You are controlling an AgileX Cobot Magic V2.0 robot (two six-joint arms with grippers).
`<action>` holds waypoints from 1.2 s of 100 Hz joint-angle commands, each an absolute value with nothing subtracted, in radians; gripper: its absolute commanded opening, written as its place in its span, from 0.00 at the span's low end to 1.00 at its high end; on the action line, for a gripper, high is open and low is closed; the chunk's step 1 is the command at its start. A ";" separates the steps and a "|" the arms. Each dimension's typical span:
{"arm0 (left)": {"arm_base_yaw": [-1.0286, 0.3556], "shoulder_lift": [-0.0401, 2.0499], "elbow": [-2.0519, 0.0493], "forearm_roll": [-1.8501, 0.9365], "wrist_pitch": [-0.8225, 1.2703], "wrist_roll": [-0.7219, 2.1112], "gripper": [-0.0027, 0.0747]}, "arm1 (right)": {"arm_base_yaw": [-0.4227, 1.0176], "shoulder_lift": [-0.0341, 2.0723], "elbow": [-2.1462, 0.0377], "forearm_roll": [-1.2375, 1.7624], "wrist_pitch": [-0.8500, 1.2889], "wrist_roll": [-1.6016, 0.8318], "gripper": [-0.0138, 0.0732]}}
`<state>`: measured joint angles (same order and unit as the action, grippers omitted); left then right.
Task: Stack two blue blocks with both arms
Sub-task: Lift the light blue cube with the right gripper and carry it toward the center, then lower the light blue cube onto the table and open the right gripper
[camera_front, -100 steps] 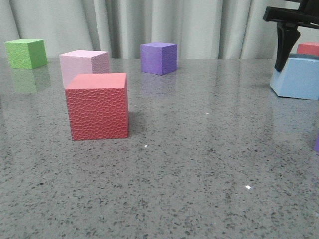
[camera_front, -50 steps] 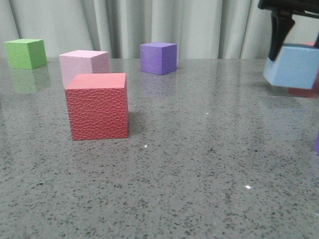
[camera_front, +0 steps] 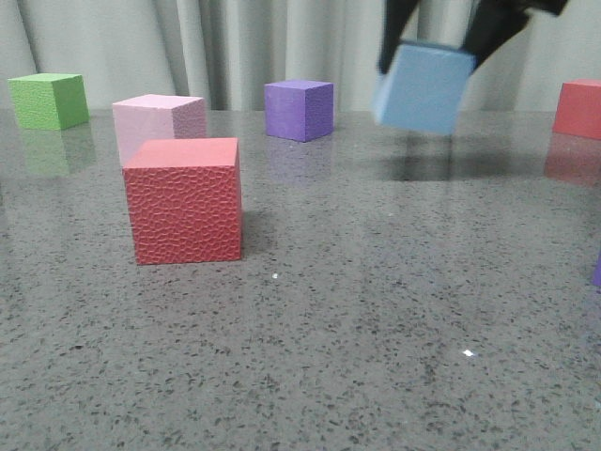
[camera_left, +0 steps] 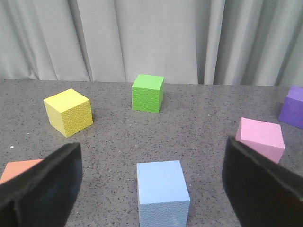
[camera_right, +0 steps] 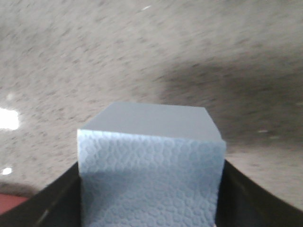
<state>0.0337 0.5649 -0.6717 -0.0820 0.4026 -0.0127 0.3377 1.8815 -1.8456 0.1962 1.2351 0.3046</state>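
Observation:
My right gripper (camera_front: 441, 38) is shut on the pebbled blue block (camera_front: 421, 86) and holds it tilted in the air above the far middle-right of the table. In the right wrist view this block (camera_right: 156, 118) fills the space between the black fingers (camera_right: 52, 203). The other blue block (camera_left: 161, 189) stands on the table in the left wrist view, between the wide-open fingers of my left gripper (camera_left: 151, 149), which do not touch it. This second block and the left gripper are out of the front view.
A red textured cube (camera_front: 183, 202) stands front left, with a pink cube (camera_front: 160, 117) behind it. A green cube (camera_front: 49, 100), a purple cube (camera_front: 299, 109) and another red cube (camera_front: 579, 108) stand along the back. A yellow cube (camera_left: 68, 112) shows in the left wrist view.
My right gripper has lifted the blue block off the table at the far right and carried it up and to the left. The red cube behind it is now uncovered.

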 commanded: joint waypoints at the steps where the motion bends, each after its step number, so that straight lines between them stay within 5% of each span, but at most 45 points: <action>1: 0.035 0.574 -0.712 -0.090 0.322 -0.013 0.79 | 0.374 1.850 -1.879 0.236 1.177 0.330 0.71; 120: 0.035 0.574 -0.712 -0.107 0.322 -0.015 0.75 | 0.416 1.913 -1.879 0.291 1.085 0.367 0.71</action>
<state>0.0337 0.5649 -0.6717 -0.0937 0.4026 -0.0127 0.4179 1.9705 -1.8456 0.2683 1.1094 0.3672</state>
